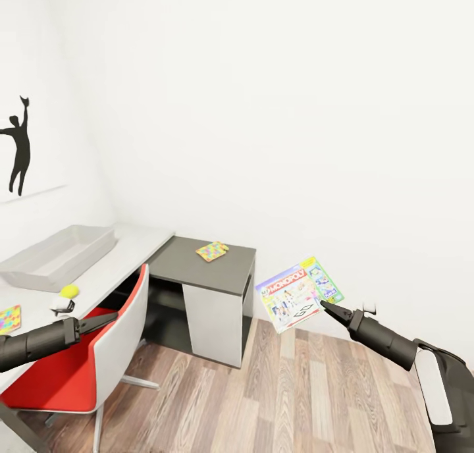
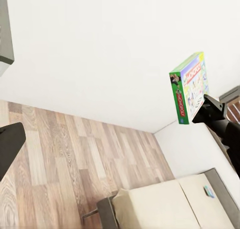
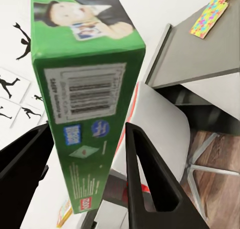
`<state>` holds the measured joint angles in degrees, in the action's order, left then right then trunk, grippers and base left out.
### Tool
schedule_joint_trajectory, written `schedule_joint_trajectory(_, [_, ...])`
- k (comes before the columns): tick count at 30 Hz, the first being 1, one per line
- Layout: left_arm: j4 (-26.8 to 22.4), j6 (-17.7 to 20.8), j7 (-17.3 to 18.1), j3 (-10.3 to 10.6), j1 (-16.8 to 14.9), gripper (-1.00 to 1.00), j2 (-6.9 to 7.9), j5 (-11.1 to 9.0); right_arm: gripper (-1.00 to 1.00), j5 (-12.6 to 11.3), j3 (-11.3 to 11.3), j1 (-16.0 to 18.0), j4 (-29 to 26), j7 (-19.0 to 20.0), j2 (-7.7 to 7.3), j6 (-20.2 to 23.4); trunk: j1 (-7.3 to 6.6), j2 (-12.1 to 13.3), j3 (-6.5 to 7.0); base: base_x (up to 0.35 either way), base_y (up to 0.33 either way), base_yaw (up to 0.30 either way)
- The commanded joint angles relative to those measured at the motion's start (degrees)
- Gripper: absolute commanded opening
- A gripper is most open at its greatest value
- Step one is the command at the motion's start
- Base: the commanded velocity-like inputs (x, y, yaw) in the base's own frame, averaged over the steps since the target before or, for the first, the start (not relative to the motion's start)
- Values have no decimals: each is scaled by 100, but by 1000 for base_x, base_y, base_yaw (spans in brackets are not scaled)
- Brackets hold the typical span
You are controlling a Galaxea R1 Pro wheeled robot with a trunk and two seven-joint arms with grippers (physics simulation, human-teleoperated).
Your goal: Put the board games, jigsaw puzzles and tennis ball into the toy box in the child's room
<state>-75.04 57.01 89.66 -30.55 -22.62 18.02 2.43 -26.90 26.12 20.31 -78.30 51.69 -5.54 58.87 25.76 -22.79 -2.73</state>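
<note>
My right gripper is shut on the green Monopoly board game and holds it in the air over the wood floor, right of the dark cabinet. Through the right wrist camera the box stands edge-on between both fingers. The grey toy box sits on the pale table at the left. In front of it lies the yellow tennis ball. One jigsaw puzzle rests on the cabinet top, another at the table's near left. My left gripper hangs open and empty over the red chair.
A red and white swivel chair is tucked under the table, between me and the toy box. In the left wrist view the beige bed carries a small blue board game. White walls close the corner behind the table.
</note>
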Motion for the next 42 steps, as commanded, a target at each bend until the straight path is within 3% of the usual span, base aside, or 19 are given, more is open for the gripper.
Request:
schedule_joint_trajectory(1, [-2,62,34,-3,-6,100,0,28,-100,27,7,7,-4,37,1,15,3,-13,-14,-86,48,0])
schedule_joint_trajectory(9, [-2,59,34,-12,-6,100,0,30,-100,110,-49,7,19,-44,29,-15,3,-13,-14,-20,11,0])
schedule_joint_trajectory(15, [-2,56,34,-13,-6,100,0,30,-100,80,-422,39,87,-979,124,-374,3,-13,-14,-1,0,20])
schedule_joint_trajectory(19, [-2,56,34,-13,-6,100,0,30,-100,100,-556,132,313,-1250,138,-537,3,-13,-14,0,0,222])
schedule_joint_trajectory(24, [-2,56,34,-13,-6,100,3,30,-100,115,-593,265,656,-1302,138,-738,3,-13,-14,-16,0,152])
schedule_joint_trajectory(32, [-2,56,34,-13,-6,100,0,30,-100,123,-622,288,693,-1304,131,-702,3,-13,-21,-138,0,238])
schedule_joint_trajectory(37, [-2,56,34,-13,-6,100,2,30,-100,130,-920,289,686,-1310,126,-711,3,-13,-21,-10,0,279])
schedule_joint_trajectory(42, [-2,57,34,-13,-6,100,3,31,-100,132,-1018,289,678,-1310,126,-719,3,-13,-21,-1,0,281])
